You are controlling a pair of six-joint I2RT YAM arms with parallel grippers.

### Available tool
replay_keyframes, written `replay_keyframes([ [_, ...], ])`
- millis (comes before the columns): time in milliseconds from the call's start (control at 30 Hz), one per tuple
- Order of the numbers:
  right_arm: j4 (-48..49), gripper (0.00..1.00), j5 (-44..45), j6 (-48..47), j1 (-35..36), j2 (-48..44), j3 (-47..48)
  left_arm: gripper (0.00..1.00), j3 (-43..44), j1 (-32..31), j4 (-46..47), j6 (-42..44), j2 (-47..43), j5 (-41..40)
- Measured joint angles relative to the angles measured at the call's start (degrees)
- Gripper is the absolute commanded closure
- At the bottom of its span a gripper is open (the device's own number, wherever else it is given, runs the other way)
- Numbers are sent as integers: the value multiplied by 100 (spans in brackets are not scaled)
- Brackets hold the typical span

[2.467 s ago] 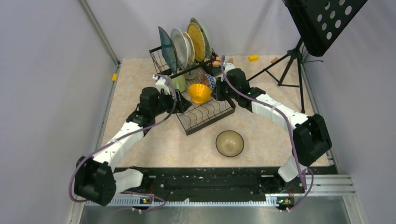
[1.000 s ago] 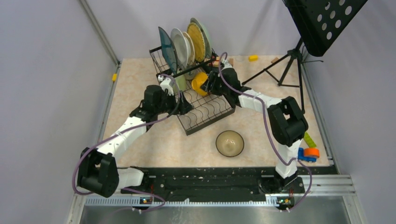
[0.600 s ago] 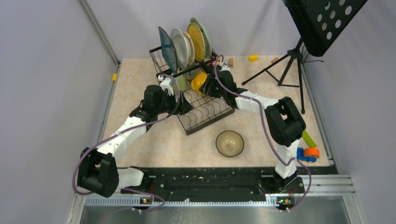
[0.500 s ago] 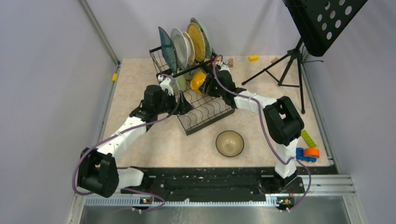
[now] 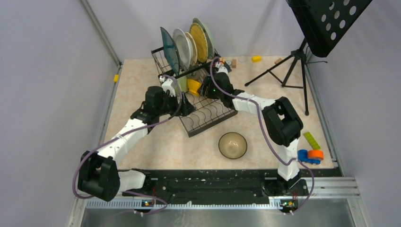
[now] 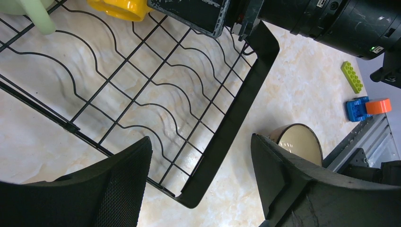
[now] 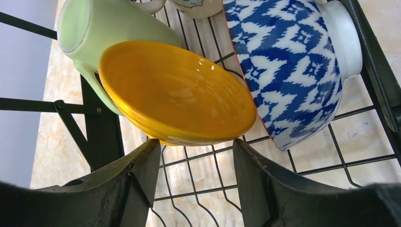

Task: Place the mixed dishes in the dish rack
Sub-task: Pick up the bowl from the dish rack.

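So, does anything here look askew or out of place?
The yellow bowl sits tilted in the dish rack, seemingly leaning on the light-green mug. One tan bowl is outside it, on the table.

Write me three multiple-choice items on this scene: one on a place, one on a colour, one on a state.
1. Where is the tan bowl?
A) on the table, outside the dish rack
B) in the rack's tray
C) on its upper tier

2. What colour is the patterned bowl beside the yellow bowl?
A) green
B) blue and white
C) black

3. The left gripper's jaws are:
A) shut on the yellow bowl
B) shut on a rack wire
C) open, empty

A: top view shows it on bare table, clear of the rack.
B: right wrist view shows its blue-and-white pattern.
C: left wrist view shows the fingers apart, nothing between.
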Motion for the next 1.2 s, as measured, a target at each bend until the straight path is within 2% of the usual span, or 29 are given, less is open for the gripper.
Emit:
replay_keyframes([
  [167,57,35,-101,55,-2,15,-4,20,0,-2,-15,11,-17,-28],
  [267,415,33,-260,313,-2,-20,-254,20,0,0,-24,13,-79,-66],
  [400,684,33,-501,848,-4,-52,-702,20,0,0,-24,11,-138,-111],
  [600,1045,33,-704,1510,-9,-52,-831,20,0,0,-26,15,-146,-153],
  [867,1532,33,-822,1956,-9,-120,-1097,20,0,0,-28,17,-151,-173],
  [1000,1220,36,-636,2135,-9,-155,-1119,20,0,0,-28,17,-151,-173],
  [1200,815,49,-361,2251,-9,-144,-844,20,0,0,-28,17,-149,-170],
])
